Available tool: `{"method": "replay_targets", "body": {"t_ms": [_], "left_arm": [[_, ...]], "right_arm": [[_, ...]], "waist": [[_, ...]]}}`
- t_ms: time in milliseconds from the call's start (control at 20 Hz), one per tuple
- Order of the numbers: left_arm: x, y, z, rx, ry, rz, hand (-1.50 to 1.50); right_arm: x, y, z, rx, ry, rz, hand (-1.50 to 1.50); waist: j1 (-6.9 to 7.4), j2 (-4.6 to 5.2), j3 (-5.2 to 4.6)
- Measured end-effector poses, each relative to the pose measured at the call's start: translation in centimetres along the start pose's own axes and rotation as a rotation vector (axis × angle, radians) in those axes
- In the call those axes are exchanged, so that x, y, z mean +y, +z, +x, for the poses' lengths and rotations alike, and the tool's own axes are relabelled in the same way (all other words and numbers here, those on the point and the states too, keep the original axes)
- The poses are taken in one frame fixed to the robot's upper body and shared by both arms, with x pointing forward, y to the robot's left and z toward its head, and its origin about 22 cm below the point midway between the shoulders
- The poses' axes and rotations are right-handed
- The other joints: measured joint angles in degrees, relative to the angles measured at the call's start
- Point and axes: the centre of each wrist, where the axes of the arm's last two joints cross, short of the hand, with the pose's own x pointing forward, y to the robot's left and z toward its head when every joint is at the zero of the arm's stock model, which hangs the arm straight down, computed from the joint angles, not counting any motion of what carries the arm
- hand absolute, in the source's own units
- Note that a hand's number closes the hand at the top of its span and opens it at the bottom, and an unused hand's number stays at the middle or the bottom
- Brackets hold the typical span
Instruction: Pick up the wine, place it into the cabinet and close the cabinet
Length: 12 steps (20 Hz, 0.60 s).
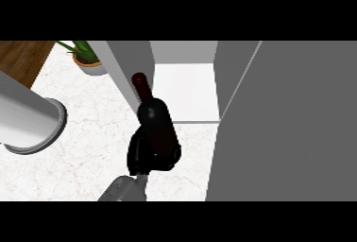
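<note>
Now left hand (pixel 143 158) w/ wine bottle (pixel 155 116), by cabinet (pixel 187 92)

Dark bottle, pale kitchen
Deep red-black wine bottle (pixel 151 111), black hand (pixel 148 156), white marble-veined counter (pixel 83 156), grey cabinet door (pixel 293 132), white shelf (pixel 187 92), green plant (pixel 80 48) in a tan pot

Your hand (pixel 150 153) is wrapped round the dark wine bottle (pixel 152 111), neck pointing at the open cabinet (pixel 185 92). Grey door (pixel 286 123) at the counter's (pixel 77 160) right edge, potted plant (pixel 87 59) in the far corner.
</note>
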Motion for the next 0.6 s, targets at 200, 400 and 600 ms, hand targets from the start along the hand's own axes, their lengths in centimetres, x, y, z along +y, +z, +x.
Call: {"method": "replay_targets", "body": {"t_ms": [200, 400, 600], "left_arm": [[0.2, -1.3, -0.6, -0.017, -0.005, -0.001, 1.50], [-0.9, -2.4, -0.8, -0.043, -0.015, -0.008, 1.50], [-1.0, -3.8, -0.7, -0.053, -0.023, -0.014, 1.50]], "right_arm": [[-0.1, -0.3, 0.3, 0.003, 0.001, 0.002, -1.50], [-0.6, -0.5, 0.3, 0.004, 0.005, 0.002, -1.50], [-0.6, -0.1, -0.2, -0.002, -0.007, 0.004, -1.50]], "waist": [[-0.11, 0.03, 0.00], [-0.28, 0.06, 0.00], [-0.34, 0.06, 0.00]]}}
